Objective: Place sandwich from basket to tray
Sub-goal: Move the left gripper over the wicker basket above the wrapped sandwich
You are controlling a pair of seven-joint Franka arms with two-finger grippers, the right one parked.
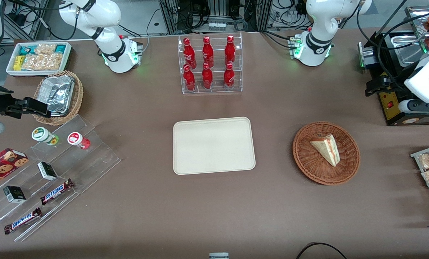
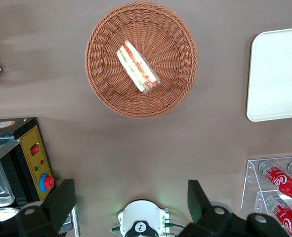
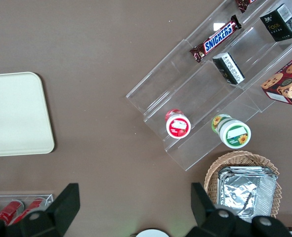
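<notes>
Front view: sandwich lies in the reddish-brown wicker basket on the bench, well apart from the bare cream tray. Claw hangs above the bench, fingers spread apart, gripping nothing.

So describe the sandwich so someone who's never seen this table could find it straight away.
Start at the flat cream rectangular tray mid-table, then look toward the working arm's end to the round reddish-brown wicker basket. The pale triangular bread wedge lying in it, red and green filling along its edge, is the only thing inside; the open hand hangs well above it.
</notes>
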